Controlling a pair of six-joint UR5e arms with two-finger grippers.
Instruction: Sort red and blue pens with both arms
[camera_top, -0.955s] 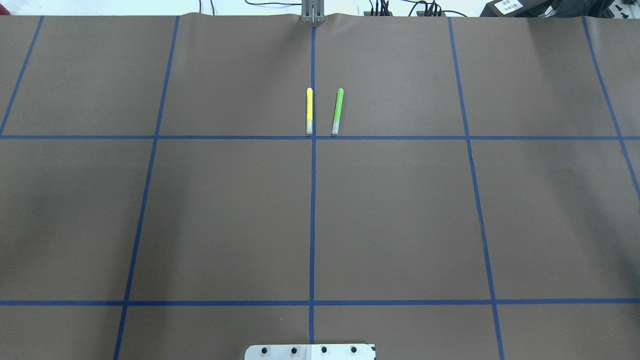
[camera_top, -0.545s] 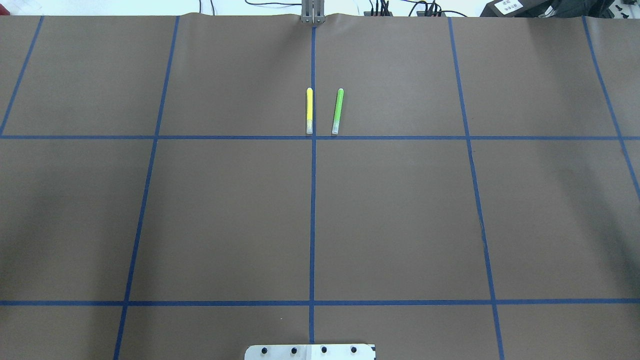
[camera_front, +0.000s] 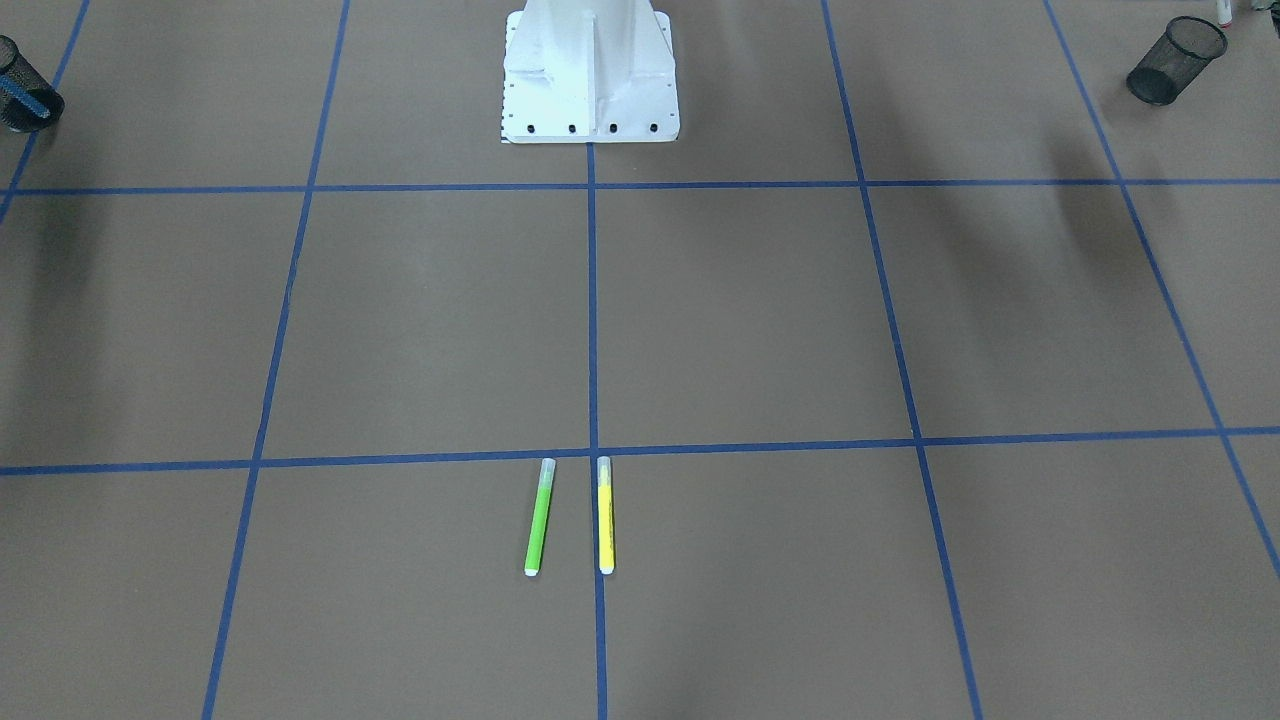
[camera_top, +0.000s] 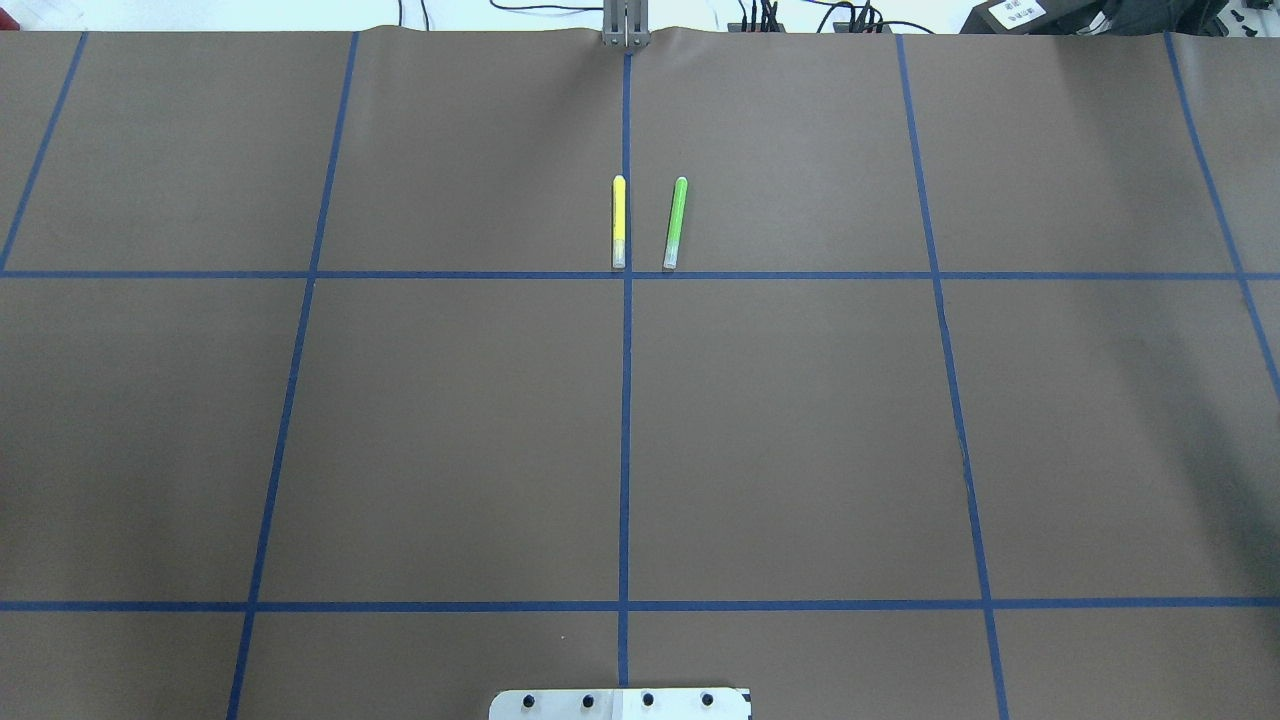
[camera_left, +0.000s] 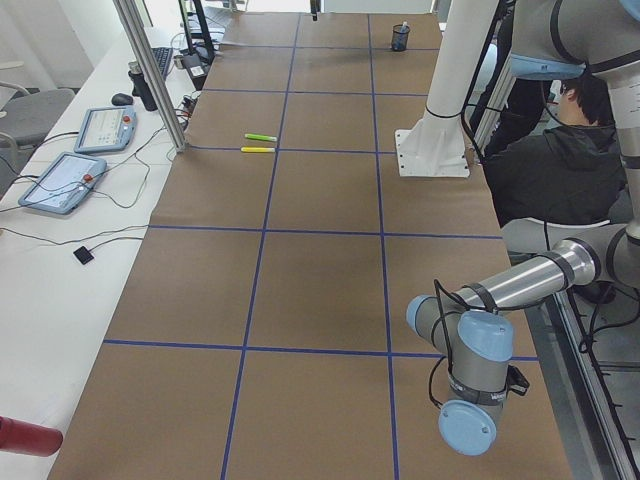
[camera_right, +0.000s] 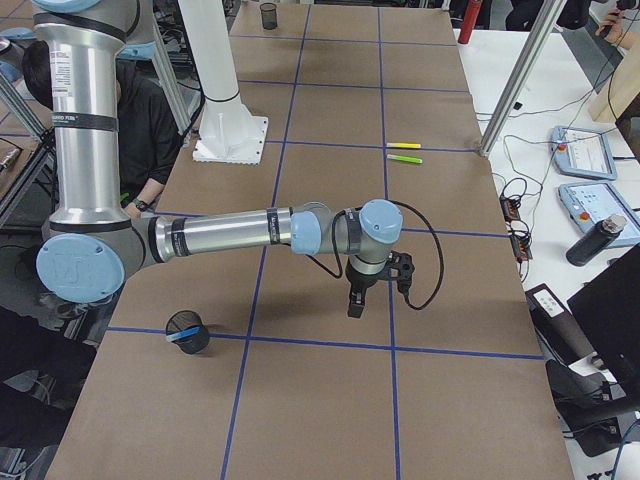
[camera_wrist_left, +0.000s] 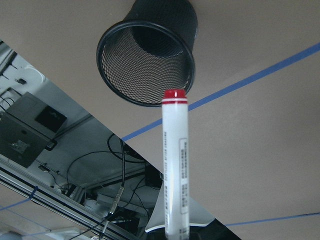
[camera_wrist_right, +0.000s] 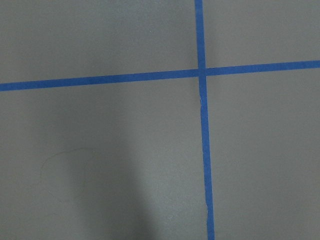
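The left end effector, itself unseen, is clamped on the red-capped marker (camera_wrist_left: 174, 165), whose cap is shown against the rim of a mesh cup (camera_wrist_left: 150, 70); the yellow pen (camera_top: 619, 220) and green pen (camera_top: 676, 222) are unmoved on the bench (camera_top: 450, 430) since before; the blue pen (camera_right: 180, 339) is stood in a second cup (camera_right: 196, 325), apart from the right end effector (camera_right: 352, 310), which is empty, though whether it is open or closed cannot be told.

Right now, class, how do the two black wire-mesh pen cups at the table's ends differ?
The black mesh cup on the robot's right holds a slim blue pen; the black mesh cup on its left is empty. A white red-capped marker hangs near the left cup, no marker near the right cup. Both stand upright.
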